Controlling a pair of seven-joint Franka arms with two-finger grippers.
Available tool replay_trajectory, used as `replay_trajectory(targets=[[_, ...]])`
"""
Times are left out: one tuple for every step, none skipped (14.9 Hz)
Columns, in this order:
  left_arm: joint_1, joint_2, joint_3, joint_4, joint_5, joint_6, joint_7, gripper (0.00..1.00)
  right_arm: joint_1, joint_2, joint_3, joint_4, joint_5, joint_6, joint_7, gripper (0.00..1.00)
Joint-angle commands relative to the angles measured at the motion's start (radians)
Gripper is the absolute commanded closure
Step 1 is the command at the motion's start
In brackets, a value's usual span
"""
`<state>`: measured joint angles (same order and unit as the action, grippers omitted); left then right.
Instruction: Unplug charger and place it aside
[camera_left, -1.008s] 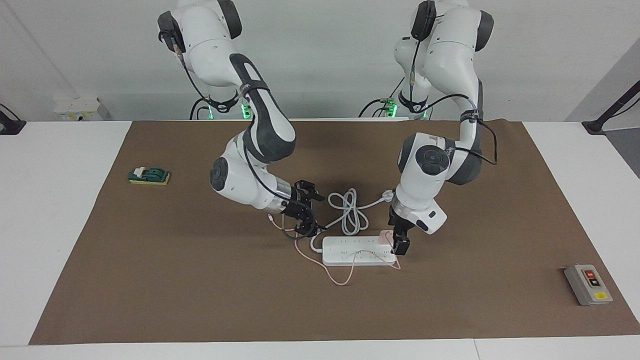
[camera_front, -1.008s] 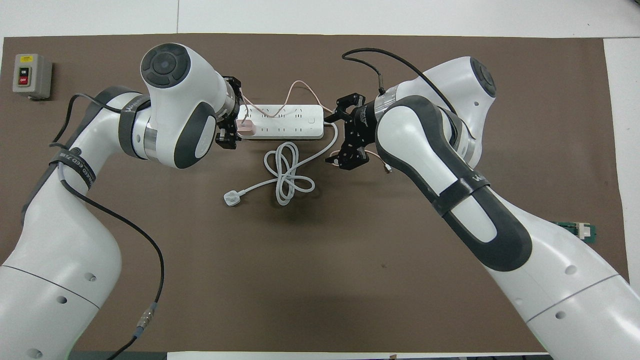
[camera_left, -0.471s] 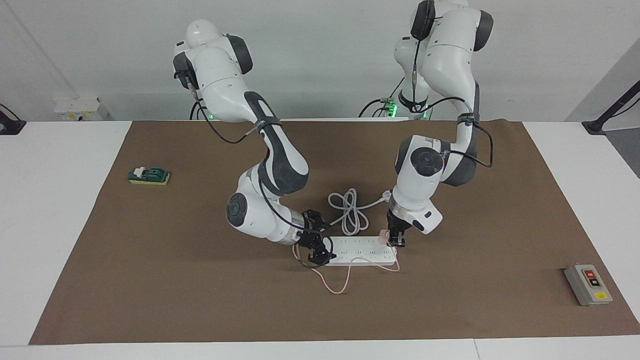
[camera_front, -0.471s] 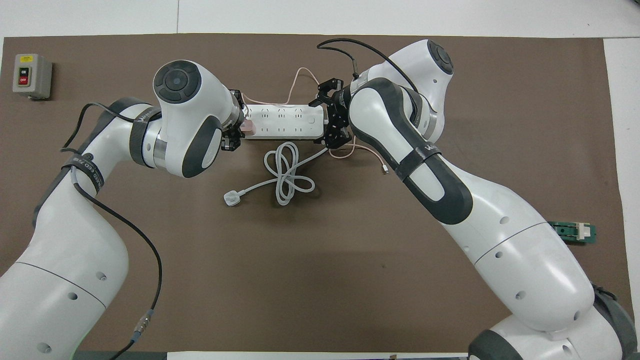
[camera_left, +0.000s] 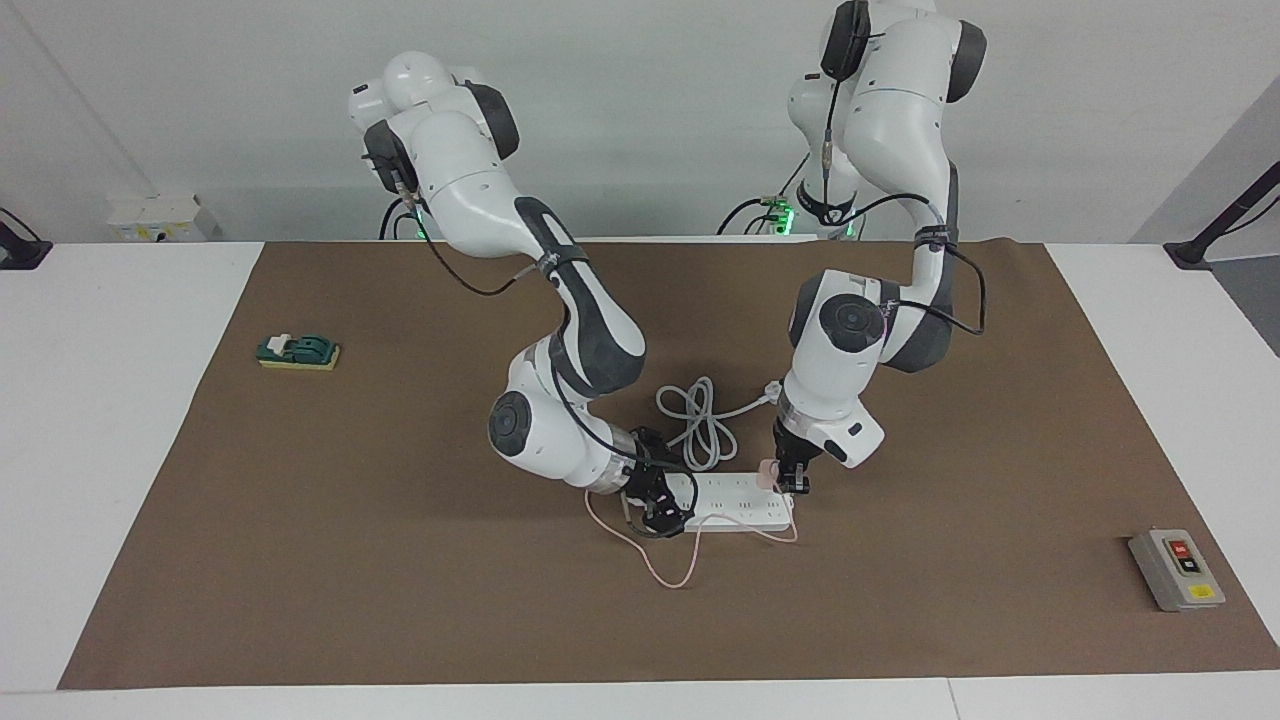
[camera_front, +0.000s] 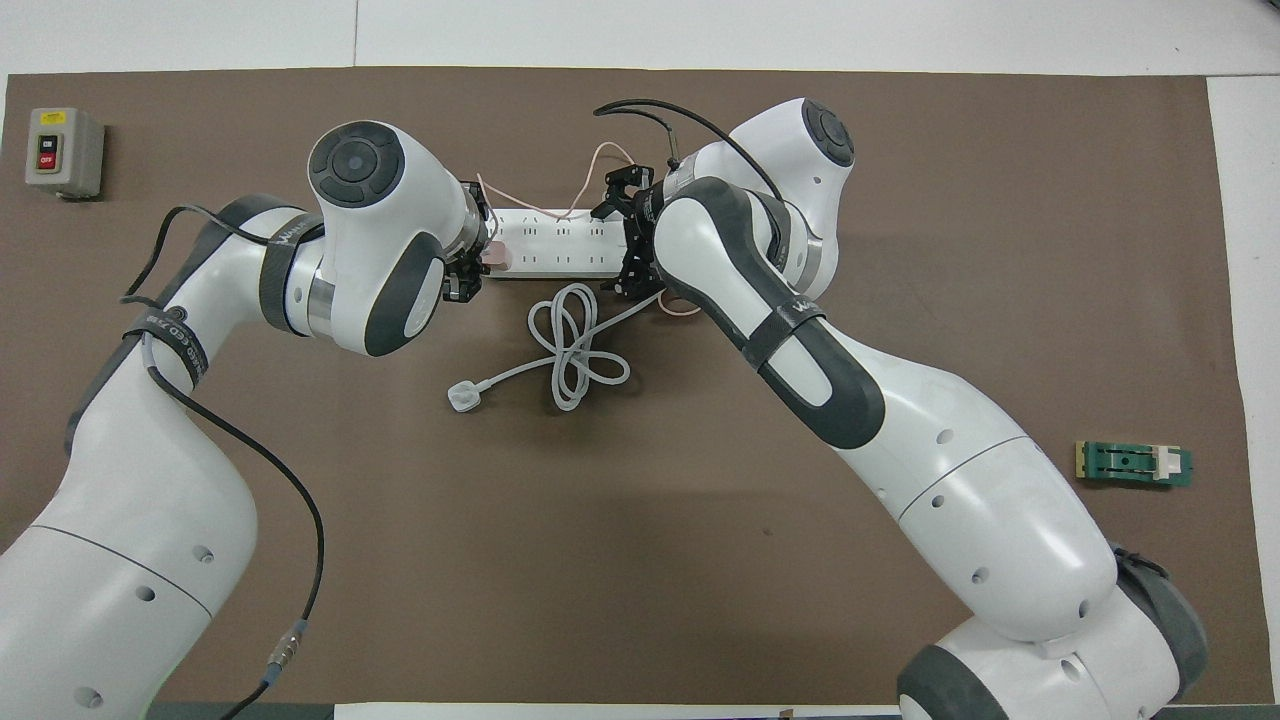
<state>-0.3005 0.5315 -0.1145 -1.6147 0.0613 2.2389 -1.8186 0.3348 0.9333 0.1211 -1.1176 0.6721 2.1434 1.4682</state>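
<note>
The right gripper has come down and inward onto the right-arm end of the power strip, where its fingers now stand spread across the strip's width, apparently bracing it. The strip has stayed where it was. The left gripper has closed in, and now sits clenched on the charger, the pale pink cube still plugged into the strip's end at about three o'clock from the right gripper in the facing view. That leaves one hand to hold the strip down and the other ready to pull, so I judge the unplugging about to begin. The facing view shows the charger against the left gripper's fingers; in the overhead view only a sliver of pink shows past the left arm's wrist, so the grip itself is hard to confirm there. The overhead view shows how wide the right gripper's fingers straddle the strip. The charger's pink cable loops toward six o'clock from the strip in the facing view.
</note>
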Motion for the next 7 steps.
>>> replay_trajectory(targets=[[-0.016,-0.018,0.012,0.037,0.052,-0.095,-0.013,1.0,-0.011,0.045,-0.005,0.074,-0.022,-0.025,-0.026,0.0],[-0.014,-0.016,0.012,0.065,0.054,-0.134,-0.011,1.0,-0.011,0.057,-0.006,0.093,-0.026,-0.033,-0.029,0.0],[-0.012,-0.018,0.012,0.079,0.054,-0.152,-0.011,1.0,-0.011,0.059,-0.009,0.097,-0.028,-0.033,-0.032,0.0],[-0.009,-0.021,0.012,0.084,0.054,-0.16,-0.011,1.0,-0.01,0.061,-0.014,0.098,-0.029,-0.031,-0.043,0.0],[-0.006,-0.033,0.01,0.084,0.052,-0.169,-0.008,1.0,-0.01,0.061,-0.015,0.098,-0.029,-0.022,-0.051,0.0],[-0.003,-0.044,0.01,0.084,0.052,-0.18,-0.004,1.0,-0.007,0.061,-0.015,0.096,-0.029,-0.014,-0.055,0.0],[0.0,-0.056,0.015,0.085,0.052,-0.195,0.002,1.0,0.0,0.061,-0.015,0.09,-0.029,-0.011,-0.061,0.0]])
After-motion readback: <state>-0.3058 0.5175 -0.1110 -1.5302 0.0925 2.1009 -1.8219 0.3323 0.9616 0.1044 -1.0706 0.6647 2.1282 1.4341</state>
